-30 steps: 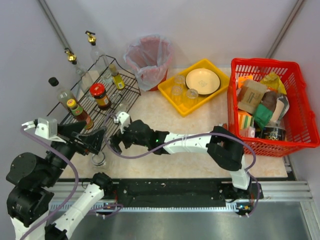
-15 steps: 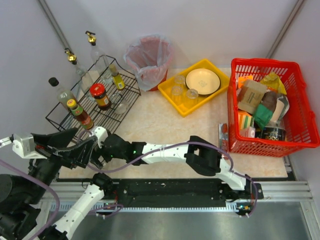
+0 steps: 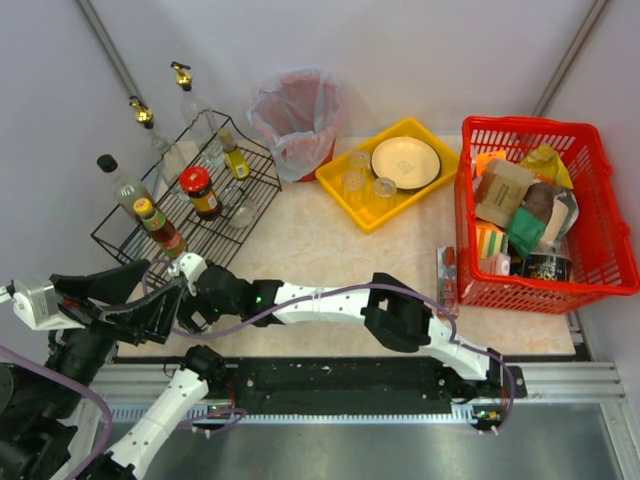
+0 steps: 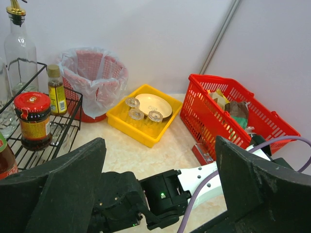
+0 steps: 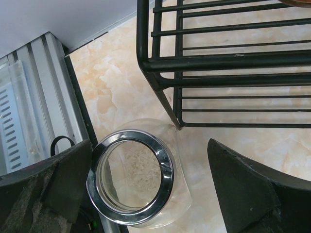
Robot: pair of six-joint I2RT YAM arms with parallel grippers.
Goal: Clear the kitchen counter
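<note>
The kitchen counter point(image 3: 320, 240) is a pale marble-pattern top. In the right wrist view a clear glass jar point(image 5: 136, 177) with a chrome rim stands on the counter point(image 5: 112, 82) beside the corner of a black wire rack point(image 5: 204, 63). My right gripper point(image 5: 150, 189) is open, with one finger on each side of the jar and a gap left on the right side. From above, the right gripper point(image 3: 198, 298) reaches to the counter's front left corner and hides the jar. My left gripper point(image 3: 130, 298) is open and empty, held above the right wrist point(image 4: 170, 194).
The wire rack point(image 3: 200, 210) holds sauce bottles and jars at the left. A lined bin point(image 3: 298, 115), a yellow tray point(image 3: 330, 178) with a plate and glasses, and a full red basket point(image 3: 465, 230) stand behind. A small red packet point(image 3: 447, 270) lies by the basket.
My right arm has stretched left and forward from the rack's front edge to the front left corner, over the jar. My left arm has drawn back to the left.
</note>
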